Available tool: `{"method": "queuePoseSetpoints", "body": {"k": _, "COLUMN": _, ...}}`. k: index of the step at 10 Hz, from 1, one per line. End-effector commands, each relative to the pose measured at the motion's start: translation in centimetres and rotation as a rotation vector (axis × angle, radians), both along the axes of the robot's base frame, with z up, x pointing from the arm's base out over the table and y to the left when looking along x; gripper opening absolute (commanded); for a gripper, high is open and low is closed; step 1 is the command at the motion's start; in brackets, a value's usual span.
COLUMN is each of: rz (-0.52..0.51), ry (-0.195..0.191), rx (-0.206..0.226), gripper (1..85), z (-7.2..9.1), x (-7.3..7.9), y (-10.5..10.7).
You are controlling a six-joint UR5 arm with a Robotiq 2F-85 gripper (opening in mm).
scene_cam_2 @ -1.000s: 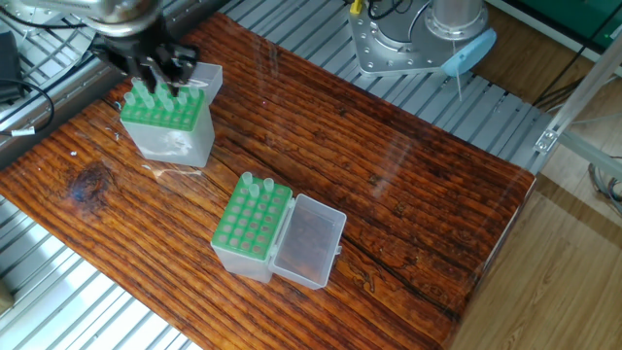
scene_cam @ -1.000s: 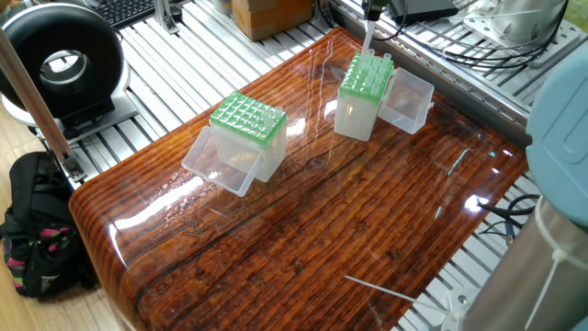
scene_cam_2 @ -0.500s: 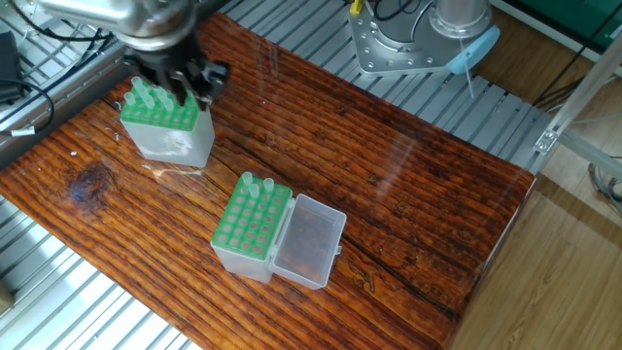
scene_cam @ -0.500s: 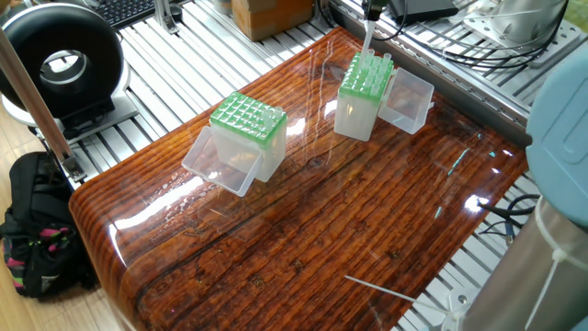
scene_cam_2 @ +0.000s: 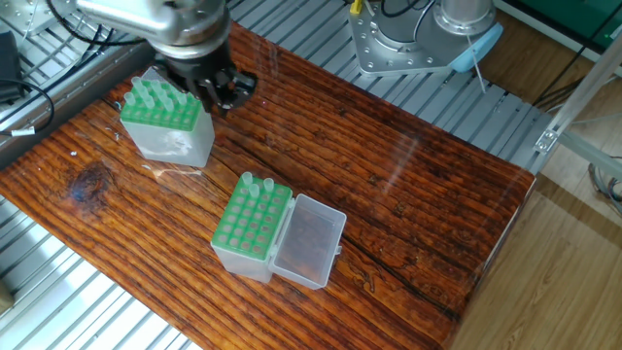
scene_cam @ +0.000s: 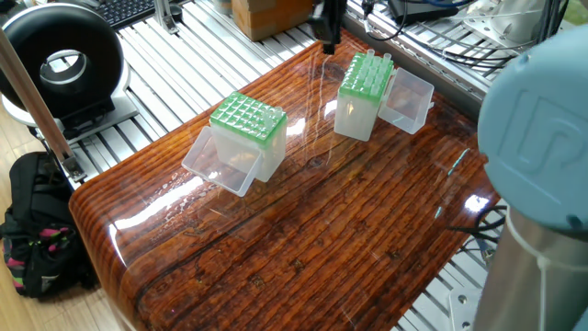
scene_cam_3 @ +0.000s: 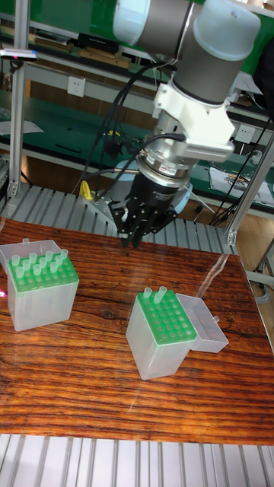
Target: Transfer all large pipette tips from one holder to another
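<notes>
Several large pipette tips stand in the green-topped holder near the table's far edge, seen also as holder and holder. The second holder, with its clear lid open, carries three tips at its back end. My gripper hangs above the wood between the two holders, just off the full holder's side. Its fingers are close together on one tip that shows only faintly. In the other views it is gripper and gripper.
The arm's base is bolted to aluminium rails beyond the table. A big grey-blue arm link fills the right foreground. A black ring-shaped device, a backpack and a cardboard box lie off the table.
The gripper has moved sideways off the full holder, toward the second holder, carrying a tip. The arm has swung with it.
</notes>
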State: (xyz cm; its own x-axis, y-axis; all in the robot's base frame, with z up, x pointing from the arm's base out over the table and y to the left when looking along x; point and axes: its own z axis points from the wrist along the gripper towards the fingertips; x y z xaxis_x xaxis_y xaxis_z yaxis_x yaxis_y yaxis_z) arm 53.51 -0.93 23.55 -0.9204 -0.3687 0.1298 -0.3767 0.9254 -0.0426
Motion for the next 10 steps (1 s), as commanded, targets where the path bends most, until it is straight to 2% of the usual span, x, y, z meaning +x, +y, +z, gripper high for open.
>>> {"method": "queuePoseSetpoints", "body": {"k": 1, "rz": 0.122, "ry": -0.025, "rx": 0.061, "gripper": 24.7, "z": -0.1, "x": 0.5, "y": 1.8}}
{"method": "queuePoseSetpoints", "body": {"k": 2, "rz": 0.153, "ry": -0.034, "rx": 0.086, "gripper": 25.0, "z": -0.1, "x": 0.7, "y": 2.4}}
{"method": "queuePoseSetpoints", "body": {"k": 4, "rz": 0.146, "ry": -0.044, "rx": 0.093, "gripper": 25.0, "z": -0.2, "x": 0.9, "y": 2.8}}
{"method": "queuePoseSetpoints", "body": {"k": 6, "rz": 0.070, "ry": -0.068, "rx": 0.079, "gripper": 25.0, "z": -1.3, "x": 1.3, "y": 6.2}}
{"method": "queuePoseSetpoints", "body": {"k": 7, "rz": -0.019, "ry": -0.065, "rx": 0.117, "gripper": 23.7, "z": -1.8, "x": 1.2, "y": 9.5}}
{"method": "queuePoseSetpoints", "body": {"k": 8, "rz": -0.073, "ry": -0.066, "rx": 0.148, "gripper": 23.7, "z": -2.3, "x": 1.6, "y": 11.7}}
{"method": "queuePoseSetpoints", "body": {"k": 10, "rz": -0.137, "ry": -0.094, "rx": 0.127, "gripper": 23.3, "z": -4.1, "x": 3.3, "y": 12.8}}
